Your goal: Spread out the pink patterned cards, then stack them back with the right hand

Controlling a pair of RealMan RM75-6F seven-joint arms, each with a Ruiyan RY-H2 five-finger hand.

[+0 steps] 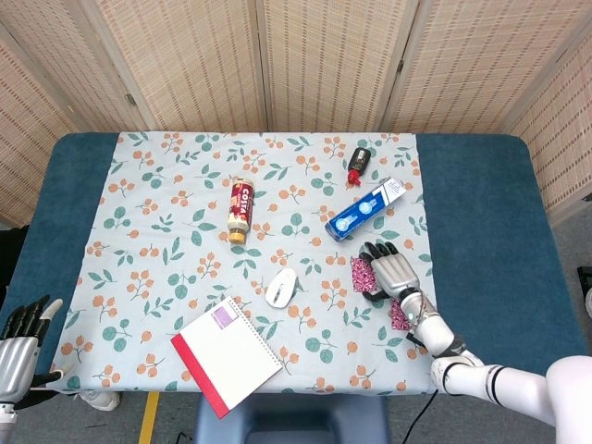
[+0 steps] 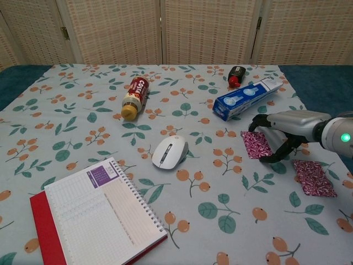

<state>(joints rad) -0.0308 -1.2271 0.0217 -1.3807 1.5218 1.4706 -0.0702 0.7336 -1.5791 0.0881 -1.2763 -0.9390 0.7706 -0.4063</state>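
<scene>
right hand arched, fingertips down on one pink patterned card, not gripping | second pink card just beside, apart, near table's right edge | left hand fingers apart, holding nothing, head view only | chest view shows Costa bottle, mouse

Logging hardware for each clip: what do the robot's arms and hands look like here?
Both hands are metallic silver-grey with black fingers. The right hand joins a silver wrist, then a glossy white arm with black bands at the joints; in the chest view its forearm shows a lit green dot. Only the left hand shows at the frame edge, same silver and black; its arm is out of view.
</scene>
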